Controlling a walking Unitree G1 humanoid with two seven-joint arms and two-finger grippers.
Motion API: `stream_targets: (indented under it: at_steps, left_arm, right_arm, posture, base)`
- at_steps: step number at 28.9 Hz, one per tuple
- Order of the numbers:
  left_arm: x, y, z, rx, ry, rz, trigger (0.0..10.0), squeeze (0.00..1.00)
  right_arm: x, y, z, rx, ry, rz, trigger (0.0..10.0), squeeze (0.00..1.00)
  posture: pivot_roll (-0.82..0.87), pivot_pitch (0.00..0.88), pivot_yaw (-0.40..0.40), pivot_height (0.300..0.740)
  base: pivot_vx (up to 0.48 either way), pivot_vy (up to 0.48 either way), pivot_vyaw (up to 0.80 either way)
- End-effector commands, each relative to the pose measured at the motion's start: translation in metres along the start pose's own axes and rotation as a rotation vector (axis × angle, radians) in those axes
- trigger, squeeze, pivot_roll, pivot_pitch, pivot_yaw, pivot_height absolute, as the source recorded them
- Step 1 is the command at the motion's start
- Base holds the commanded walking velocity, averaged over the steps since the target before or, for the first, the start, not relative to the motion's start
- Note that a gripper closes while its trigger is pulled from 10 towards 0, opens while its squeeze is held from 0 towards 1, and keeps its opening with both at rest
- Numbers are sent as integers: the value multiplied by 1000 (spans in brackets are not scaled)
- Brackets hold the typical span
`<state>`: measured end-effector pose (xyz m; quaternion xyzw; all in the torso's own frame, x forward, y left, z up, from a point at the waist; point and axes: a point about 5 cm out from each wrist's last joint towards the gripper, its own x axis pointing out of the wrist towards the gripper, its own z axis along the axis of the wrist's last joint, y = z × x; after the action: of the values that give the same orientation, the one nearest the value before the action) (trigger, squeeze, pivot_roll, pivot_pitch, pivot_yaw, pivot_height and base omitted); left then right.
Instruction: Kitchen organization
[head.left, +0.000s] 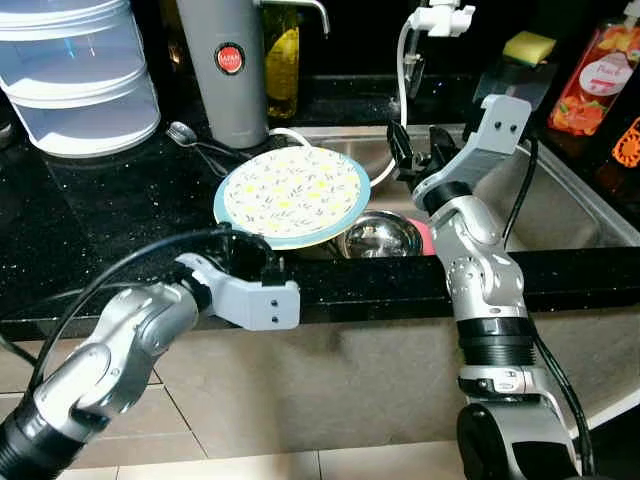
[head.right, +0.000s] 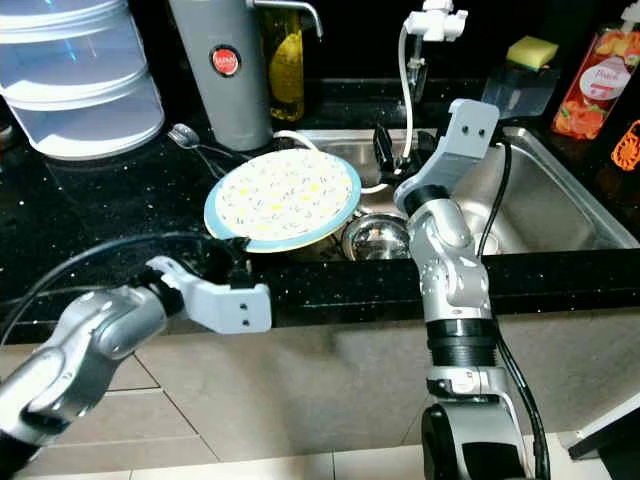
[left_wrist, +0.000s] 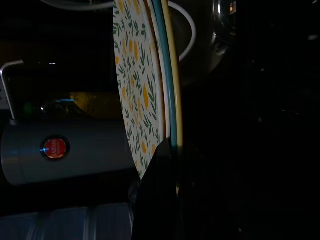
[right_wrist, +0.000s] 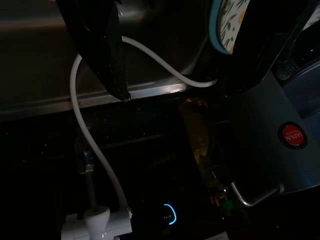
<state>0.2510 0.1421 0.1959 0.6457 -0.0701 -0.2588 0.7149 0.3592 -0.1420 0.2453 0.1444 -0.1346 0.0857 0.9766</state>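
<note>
Black stone table (head.left: 90, 220), floral plate (head.left: 292, 195) with blue rim tilted over sink (head.left: 560, 215) edge, left gripper (head.left: 240, 245) clenched on its near rim, right gripper (head.left: 412, 150) fingers parted above sink by white hose (right_wrist: 95, 145), steel bowl (head.left: 380, 237) below, grey flask (head.left: 232, 65) behind

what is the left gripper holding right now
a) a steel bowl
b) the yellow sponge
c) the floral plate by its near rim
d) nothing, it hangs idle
c: the left gripper is closed on the near rim of the floral plate, held tilted over the counter edge beside the sink; the left wrist view shows the plate edge-on between its fingers.
</note>
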Motion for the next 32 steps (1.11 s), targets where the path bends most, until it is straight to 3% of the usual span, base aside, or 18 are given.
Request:
stream_targets:
  at_steps: [1, 12, 14, 15, 16, 20, 21, 22, 23, 25, 32]
  left_arm:
    - [0, -28, -3, -62, 39, -132, 10000, 0]
    - [-14, -36, 0, -166, 71, -213, 10000, 0]
    - [-14, -34, -3, -162, 91, -203, 10000, 812]
    - [-14, -34, -3, -162, 91, -203, 10000, 812]
    - [-14, -32, -5, -169, 100, -190, 10000, 1000]
    - [-12, -26, -6, -177, 109, -151, 10000, 1000]
    - [-10, -23, -2, -210, 87, -125, 10000, 161]
    - [-9, -20, 3, -245, 57, -106, 10000, 0]
    - [-9, -20, 3, -245, 57, -106, 10000, 0]
    - [-9, -12, 20, -375, -51, -76, 10000, 0]
    - [-15, 3, 44, -527, -233, -51, 10000, 0]
  right_arm:
    - [0, -1, 1, -7, -6, -3, 10000, 0]
    - [0, -2, -2, -7, 4, -2, 10000, 0]
    - [0, -1, -2, -5, 6, 1, 10000, 0]
    - [0, -1, -2, -5, 6, 1, 10000, 0]
    - [0, -1, -2, -4, 8, 2, 10000, 0]
    - [0, -1, -3, -5, 11, 2, 10000, 0]
    - [0, -1, -3, -6, 11, 2, 10000, 0]
    - [0, -1, -3, -7, 11, 1, 10000, 0]
    - [0, -1, -3, -7, 11, 1, 10000, 0]
    - [0, -2, -2, -8, 10, -1, 10000, 0]
    - [0, -2, -2, -9, 8, -1, 10000, 0]
  posture:
    - [228, 15, -32, 740]
    - [236, 21, -35, 740]
    - [239, 24, -40, 740]
    - [239, 24, -40, 740]
    - [239, 24, -40, 740]
    - [239, 24, -40, 740]
    - [236, 25, -41, 740]
    - [236, 25, -41, 740]
    - [236, 25, -41, 740]
    - [236, 25, -41, 740]
    - [231, 23, -41, 740]
  base:
    - [0, 0, 0]
    - [0, 0, 0]
    - [0, 0, 0]
    - [0, 0, 0]
    - [0, 0, 0]
    - [0, 0, 0]
    - [0, 0, 0]
    - [0, 0, 0]
    - [0, 0, 0]
    - [0, 0, 0]
    - [0, 0, 0]
